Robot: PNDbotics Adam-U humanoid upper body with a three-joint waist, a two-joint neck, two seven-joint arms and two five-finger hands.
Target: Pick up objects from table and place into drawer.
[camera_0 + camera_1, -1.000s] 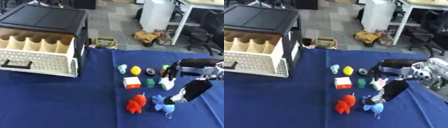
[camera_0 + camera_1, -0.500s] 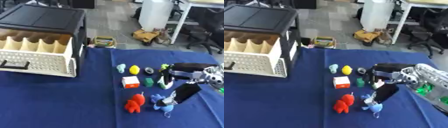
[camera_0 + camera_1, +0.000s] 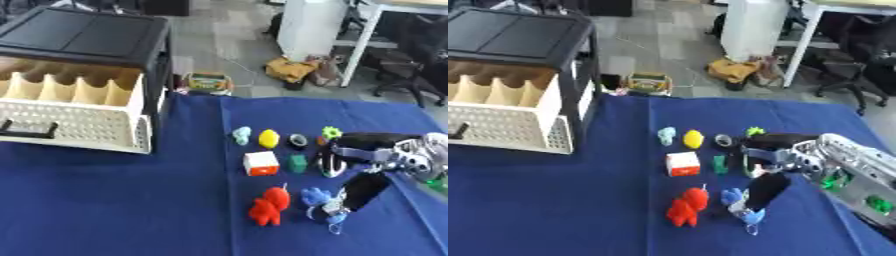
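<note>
- One counter (image 3: 114,200), covered in a blue cloth, carrying everything.
- One drawer (image 3: 74,117), white, pulled open at the far left of the counter, with dividers inside; it sits in one black cabinet (image 3: 87,37).
- Only my right hand (image 3: 354,152) shows, coming in from the right edge. It sits low over the small things, fingers curled down beside the blue figure. I cannot tell whether it is grasping anything.
- Small things lie in a cluster right of centre, all on the counter, none in the drawer:
- One pale blue piece (image 3: 241,135) and one yellow piece (image 3: 269,138), side by side in the back row.
- One dark ring (image 3: 298,141) and one bright green gear-shaped piece (image 3: 331,132), further right in that row, just beside my hand.
- One white and orange cube (image 3: 261,163) in the middle row.
- One green block (image 3: 298,163) just right of the cube.
- One red figure (image 3: 269,206) in the front row.
- One blue figure (image 3: 317,197) right of the red one, next to my fingers.
- Two green bits show on my right arm in the right eye view.
</note>
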